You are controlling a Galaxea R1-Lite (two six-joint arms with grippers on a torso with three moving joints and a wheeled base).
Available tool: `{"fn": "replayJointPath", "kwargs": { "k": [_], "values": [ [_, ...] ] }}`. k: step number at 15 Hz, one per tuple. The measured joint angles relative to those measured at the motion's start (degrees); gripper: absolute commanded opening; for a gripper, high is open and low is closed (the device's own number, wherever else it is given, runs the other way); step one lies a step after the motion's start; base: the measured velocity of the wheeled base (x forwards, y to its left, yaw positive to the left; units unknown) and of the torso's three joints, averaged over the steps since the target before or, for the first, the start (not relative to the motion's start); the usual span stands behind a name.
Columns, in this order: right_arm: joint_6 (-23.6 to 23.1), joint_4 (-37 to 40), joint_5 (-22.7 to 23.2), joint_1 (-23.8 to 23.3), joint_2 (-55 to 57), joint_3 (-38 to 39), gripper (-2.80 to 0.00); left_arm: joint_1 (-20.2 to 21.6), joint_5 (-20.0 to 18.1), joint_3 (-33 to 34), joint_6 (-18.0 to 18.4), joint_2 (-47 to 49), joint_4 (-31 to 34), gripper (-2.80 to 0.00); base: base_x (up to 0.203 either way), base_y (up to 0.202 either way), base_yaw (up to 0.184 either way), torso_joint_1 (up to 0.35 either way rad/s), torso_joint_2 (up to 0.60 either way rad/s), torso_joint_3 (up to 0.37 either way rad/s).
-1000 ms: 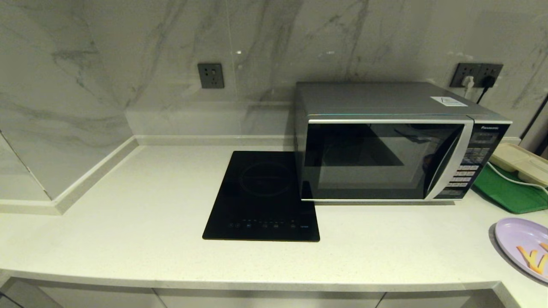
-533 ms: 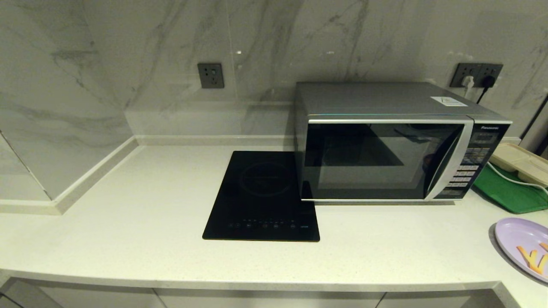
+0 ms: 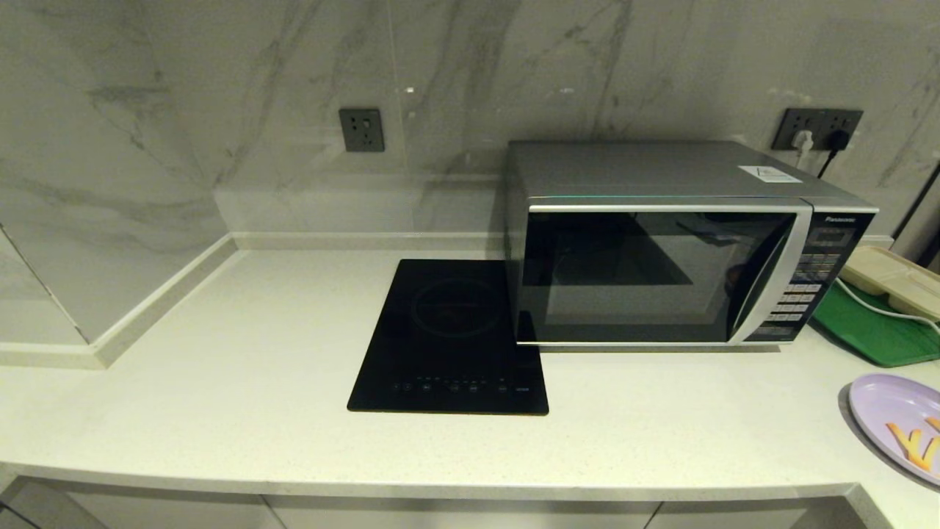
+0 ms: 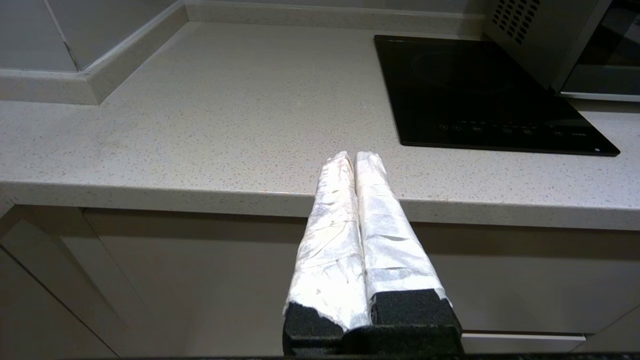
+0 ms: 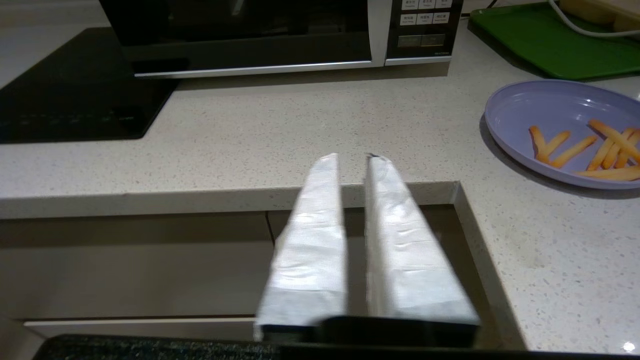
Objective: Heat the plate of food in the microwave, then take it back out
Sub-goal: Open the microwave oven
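Observation:
The silver microwave stands at the back right of the counter with its dark glass door closed; its lower front also shows as the microwave in the right wrist view. The lavender plate of food lies at the counter's right edge, and the plate carries orange fries. My right gripper hangs before the counter's front edge, left of the plate, its white-wrapped fingers slightly apart with nothing between them. My left gripper is shut and empty before the counter's front edge. Neither gripper shows in the head view.
A black glass induction hob lies flat beside the microwave on its left. A green tray with a cream lidded box and a white cable sits to the right of the microwave. Wall sockets are behind it. Cabinet fronts lie below the counter.

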Motion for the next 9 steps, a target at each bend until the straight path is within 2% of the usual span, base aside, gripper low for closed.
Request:
{"fn": "replayJointPath", "kwargs": {
  "k": [9],
  "values": [
    [0.0,0.0,0.0,0.0,0.0,0.0,0.00,0.0,0.0,0.0,0.0,0.0,0.0,-2.80,0.000,0.000,0.000,0.000,0.00,0.000]
  ]
}}
